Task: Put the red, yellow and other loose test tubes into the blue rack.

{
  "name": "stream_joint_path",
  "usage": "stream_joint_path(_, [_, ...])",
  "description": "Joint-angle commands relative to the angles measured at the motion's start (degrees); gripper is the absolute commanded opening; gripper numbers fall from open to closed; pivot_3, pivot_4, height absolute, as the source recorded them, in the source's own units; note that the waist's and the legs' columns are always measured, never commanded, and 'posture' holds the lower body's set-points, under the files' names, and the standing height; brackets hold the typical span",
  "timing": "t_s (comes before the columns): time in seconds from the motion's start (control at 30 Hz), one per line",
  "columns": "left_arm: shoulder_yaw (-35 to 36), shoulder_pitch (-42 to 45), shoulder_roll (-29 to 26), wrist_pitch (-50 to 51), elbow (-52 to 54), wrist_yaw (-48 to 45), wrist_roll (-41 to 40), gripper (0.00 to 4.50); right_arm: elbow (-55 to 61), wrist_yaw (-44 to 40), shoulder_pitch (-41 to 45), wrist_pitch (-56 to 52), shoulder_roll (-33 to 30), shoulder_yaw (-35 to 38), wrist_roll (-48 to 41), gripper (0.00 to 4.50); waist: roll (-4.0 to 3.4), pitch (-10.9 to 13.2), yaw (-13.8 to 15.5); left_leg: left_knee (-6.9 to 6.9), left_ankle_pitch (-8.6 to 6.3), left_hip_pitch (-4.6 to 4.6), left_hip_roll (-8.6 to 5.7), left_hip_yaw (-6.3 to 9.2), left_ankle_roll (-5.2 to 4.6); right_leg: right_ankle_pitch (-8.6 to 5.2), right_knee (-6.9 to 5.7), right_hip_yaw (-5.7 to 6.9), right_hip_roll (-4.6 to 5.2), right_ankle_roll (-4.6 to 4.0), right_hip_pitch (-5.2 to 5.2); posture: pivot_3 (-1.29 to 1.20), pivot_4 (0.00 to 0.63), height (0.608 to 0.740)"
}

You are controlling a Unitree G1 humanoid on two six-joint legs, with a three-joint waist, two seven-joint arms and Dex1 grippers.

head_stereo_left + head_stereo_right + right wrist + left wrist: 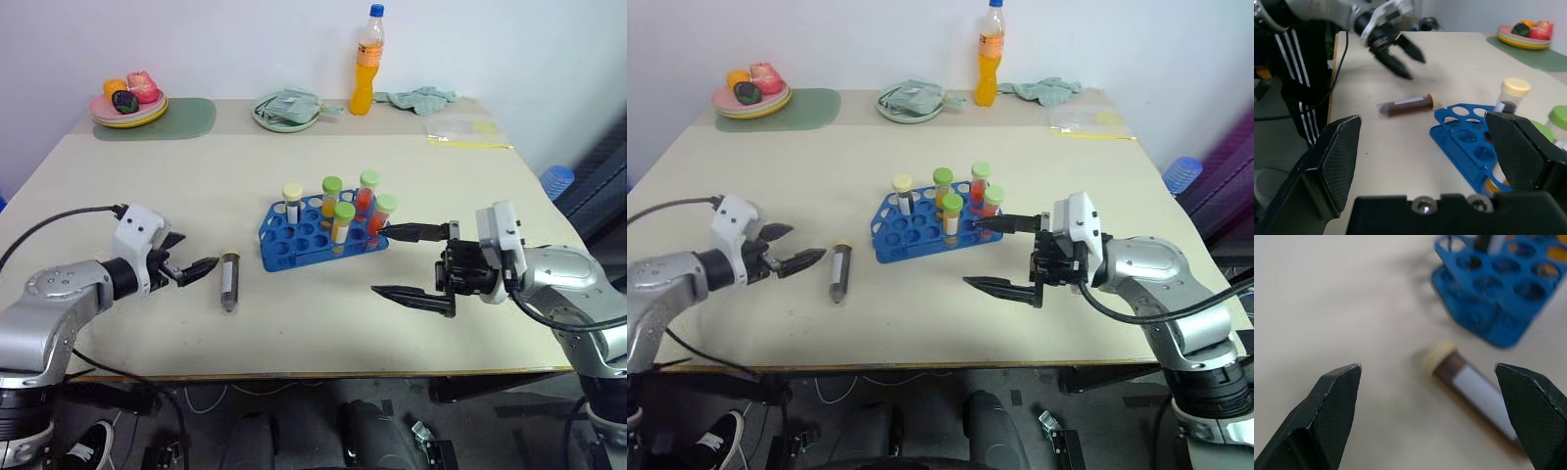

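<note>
Blue rack (323, 233) sits mid-frame in the left eye view, five tubes upright in it; a dark tube (229, 281) lies left of it on the bench (294, 333). Left pincer (193, 269) and right pincer (416, 262) gape empty. Wrist views show both pincers splayed wide.

The left tool (191, 267) hangs low over the worktop (118, 196) at the robot's left, its two black fingers spread wide and empty, pointing inward and slightly down. The right tool (409, 262) is held level at the robot's right, pointing left, its fingers (416, 297) parted wide, one above the other, gripping nothing.
</note>
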State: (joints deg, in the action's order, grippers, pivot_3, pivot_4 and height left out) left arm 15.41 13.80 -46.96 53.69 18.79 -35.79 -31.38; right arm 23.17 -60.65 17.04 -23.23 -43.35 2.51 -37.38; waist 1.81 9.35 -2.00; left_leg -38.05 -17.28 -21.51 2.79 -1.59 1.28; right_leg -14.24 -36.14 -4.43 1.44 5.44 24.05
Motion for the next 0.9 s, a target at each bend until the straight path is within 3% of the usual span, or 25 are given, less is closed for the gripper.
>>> stream_joint_path(0.03, [5.64,7.27,3.47,16.09,1.77,7.01,-6.56,4.5,1.56,2.05,1.08,0.43,1.74,-0.46,0.54,4.45,0.0,0.0,-0.05,0.0,0.0,0.0,0.0,0.01,0.0,0.0,-0.02,0.01,-0.01,0.0,0.0,0.0,0.15,0.74])
stream_joint_path(0.1, [7.82,11.85,7.04,28.53,1.8,11.29,-7.34,4.5,1.96,2.69,1.02,0.25,2.57,-0.71,0.65,4.45,0.01,0.0,0.02,-0.02,0.0,0.0,-0.01,0.04,0.0,0.08,-0.01,0.02,-0.02,0.15,-0.03,0.0,0.15,0.74])
stream_joint_path(0.17, [5.81,13.61,6.04,35.81,2.58,11.54,-7.59,4.5,2.27,3.09,1.05,0.35,3.27,-1.25,0.79,4.45,0.02,-0.01,-0.15,-0.03,0.0,0.0,-0.05,0.06,0.0,0.09,-0.01,0.03,-0.02,0.17,-0.07,0.0,0.15,0.74])
stream_joint_path(0.3, [1.57,20.89,4.2,38.81,-6.2,18.68,-12.74,4.5,3.34,4.91,1.41,-0.42,5.2,-2.47,0.69,4.45,0.04,0.0,-0.36,-0.02,0.0,0.01,-0.05,0.16,0.0,0.09,-0.07,0.07,-0.04,0.18,-0.05,0.0,0.15,0.74])
stream_joint_path(0.53, [-11.9,32.68,-3.75,38.81,-27.65,34.89,-37.97,4.5,4.75,6.09,0.63,-1.18,6.21,-3.6,1.03,4.45,0.03,0.0,-0.3,0.0,0.01,0.02,-0.05,0.23,0.02,0.09,-0.09,0.1,0.01,0.17,-0.04,0.0,0.15,0.74])
stream_joint_path(0.9, [-35.31,42.55,-12.9,38.81,-38.2,52.96,-75.21,4.5,6.02,7.94,-0.59,-1.42,7.11,-4.4,1.77,4.45,0.04,0.01,-0.38,0.0,0.03,-0.02,-0.07,0.22,0.07,0.1,-0.1,0.1,0.08,0.18,0.02,0.0,0.15,0.74])
